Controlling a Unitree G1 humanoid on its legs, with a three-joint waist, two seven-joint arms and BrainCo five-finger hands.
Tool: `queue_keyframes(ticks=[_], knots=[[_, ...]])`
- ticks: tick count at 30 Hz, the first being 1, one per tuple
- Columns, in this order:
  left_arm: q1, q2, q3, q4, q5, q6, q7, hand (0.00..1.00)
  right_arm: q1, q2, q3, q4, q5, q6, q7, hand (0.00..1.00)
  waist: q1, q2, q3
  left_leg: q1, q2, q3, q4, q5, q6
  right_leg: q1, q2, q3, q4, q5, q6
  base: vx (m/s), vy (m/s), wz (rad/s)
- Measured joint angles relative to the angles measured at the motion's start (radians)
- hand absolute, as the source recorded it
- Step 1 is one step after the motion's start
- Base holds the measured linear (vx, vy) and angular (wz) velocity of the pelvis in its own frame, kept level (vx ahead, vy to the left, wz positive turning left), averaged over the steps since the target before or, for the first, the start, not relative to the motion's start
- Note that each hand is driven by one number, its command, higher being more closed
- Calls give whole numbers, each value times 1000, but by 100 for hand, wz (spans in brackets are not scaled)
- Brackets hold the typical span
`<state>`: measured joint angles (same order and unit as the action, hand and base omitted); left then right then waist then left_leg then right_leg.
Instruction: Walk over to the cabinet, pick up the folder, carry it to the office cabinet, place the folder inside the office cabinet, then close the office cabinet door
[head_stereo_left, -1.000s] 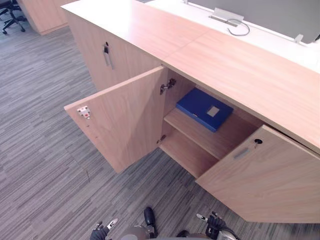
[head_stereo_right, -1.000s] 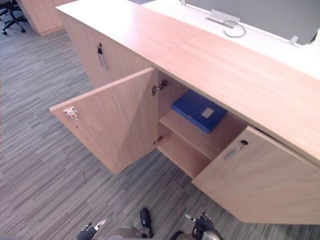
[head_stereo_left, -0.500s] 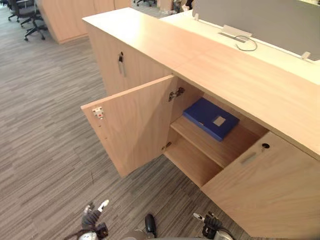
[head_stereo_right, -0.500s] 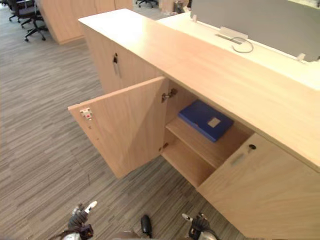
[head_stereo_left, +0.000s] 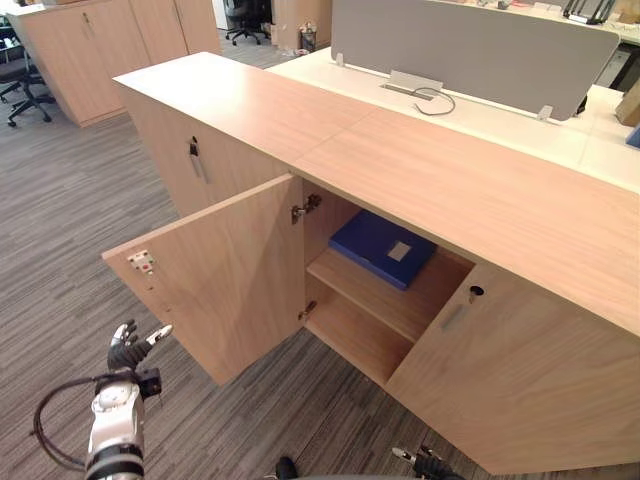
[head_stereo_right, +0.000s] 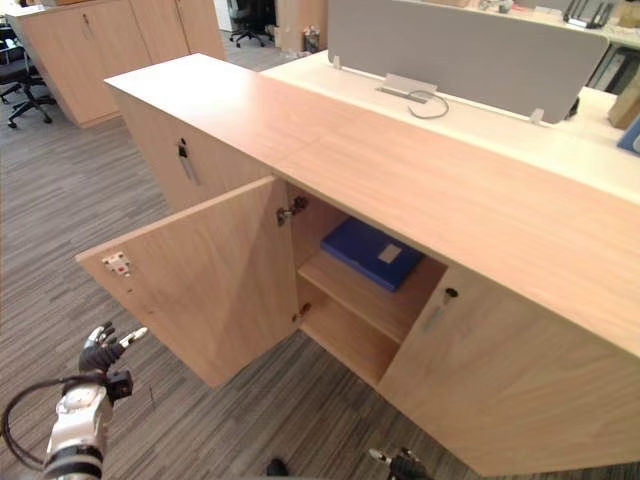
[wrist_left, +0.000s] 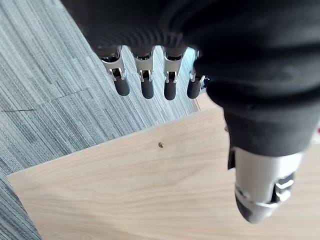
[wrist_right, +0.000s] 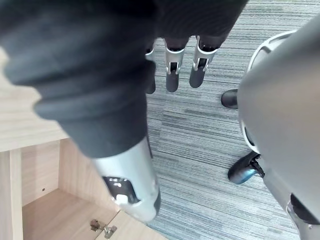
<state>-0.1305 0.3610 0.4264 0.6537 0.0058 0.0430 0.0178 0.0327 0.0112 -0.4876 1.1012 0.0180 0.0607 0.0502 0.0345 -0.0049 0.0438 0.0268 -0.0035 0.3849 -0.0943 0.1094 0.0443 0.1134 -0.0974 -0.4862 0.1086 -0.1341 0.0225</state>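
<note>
Evidently the blue folder (head_stereo_left: 380, 246) is laid flat on the cabinet's upper shelf (head_stereo_left: 345, 281), well beyond and right of the left hand (head_stereo_left: 133, 347), which is held open and empty near the left door's (head_stereo_left: 225, 265) free edge, far nearer it than the right hand (head_stereo_left: 428, 465).

The robot is holding its left arm (head_stereo_left: 113, 430) forward at its lower left, the silver forearm rising to the dark-covered wrist, with the left hand (head_stereo_left: 133, 345) lifted at the end of it. That hand is staying loose: its fingers (wrist_left: 145, 82) are reaching out nearly straight in a row, slightly spread, and the thumb (wrist_left: 262, 190) is standing apart from them, closing on nothing. The right hand (head_stereo_left: 432, 466) is hanging low at the robot's right side, its fingers (wrist_right: 172, 75) pointing downward, relaxed and empty, and its thumb (wrist_right: 130, 185) is sticking out to the side.
</note>
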Motion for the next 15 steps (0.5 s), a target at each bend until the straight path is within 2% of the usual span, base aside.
queue_keyframes(ticks=[5,13,15], knots=[[-141,67,-52,205,-48,11,-10,0,0,-4,1,16,2,1,5,0,-5,0,2,27,10,28,0,-15,-22,11,10,38,-4,-6,-10,-11,-14,-17],[-271,139,-92,347,-87,21,-11,0,10,-13,-3,35,42,1,8,0,-8,1,3,33,12,47,0,-21,-30,11,16,62,-6,-6,-15,-17,2,-9],[-304,172,-91,385,-124,29,-11,0,12,-14,-14,40,47,-1,10,0,-4,0,19,48,15,64,0,-32,-43,11,17,87,-4,-5,-15,-49,16,-21]])
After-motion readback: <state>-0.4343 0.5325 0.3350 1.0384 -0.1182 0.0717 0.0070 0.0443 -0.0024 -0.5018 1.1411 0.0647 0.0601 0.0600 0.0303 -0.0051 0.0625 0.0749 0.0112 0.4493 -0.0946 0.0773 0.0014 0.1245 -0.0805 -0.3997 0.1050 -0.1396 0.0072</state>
